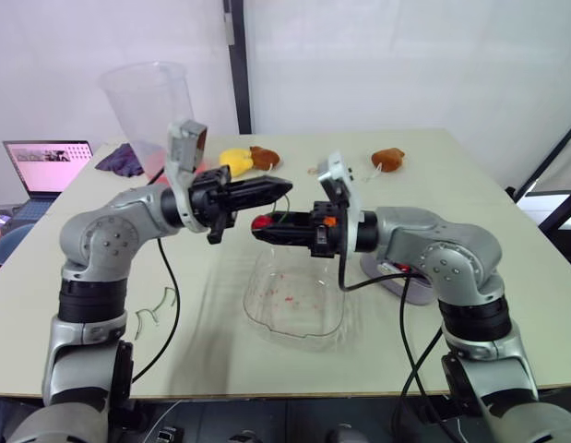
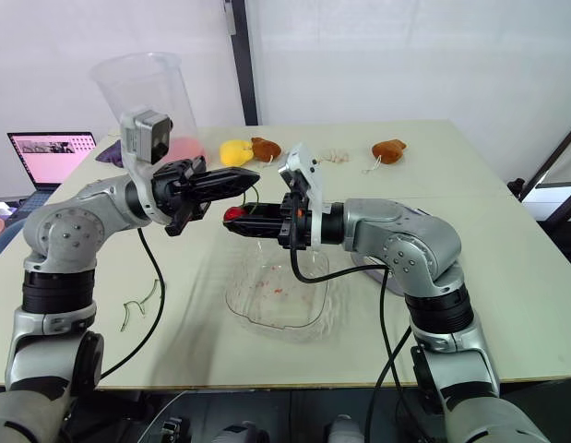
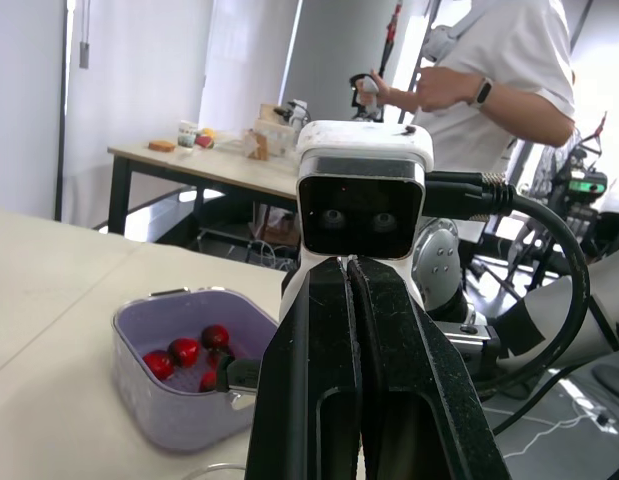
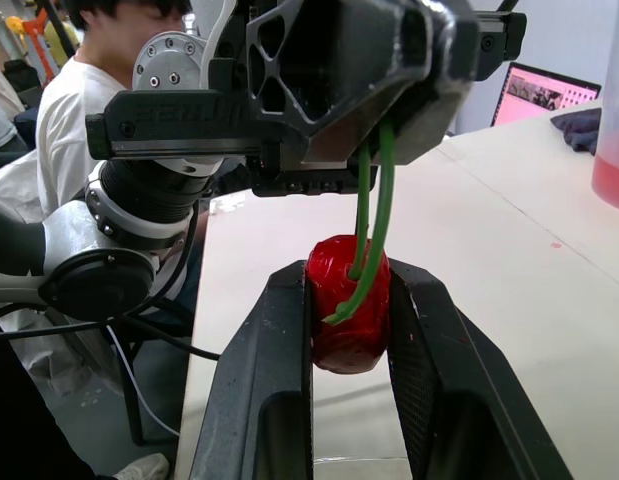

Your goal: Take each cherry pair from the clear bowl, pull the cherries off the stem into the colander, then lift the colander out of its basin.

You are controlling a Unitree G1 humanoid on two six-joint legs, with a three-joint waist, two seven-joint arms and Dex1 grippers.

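Pinching a red cherry (image 4: 347, 322) between its fingers, the right gripper (image 1: 265, 222) faces the left gripper (image 1: 281, 187), clamped tight on the green stem (image 4: 370, 205) just above. Beneath both sits the clear bowl (image 1: 263, 318); a purple basin (image 3: 179, 405) holding cherries (image 3: 184, 352) lies back by the right elbow.

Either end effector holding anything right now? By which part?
Yes: right end effector clamps the glossy red cherry by its body; left end effector pinches that cherry's green stem at its upper end.

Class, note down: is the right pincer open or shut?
Shut on the cherry: the right pincer's fingers press both its sides. The left pincer grips its stem.
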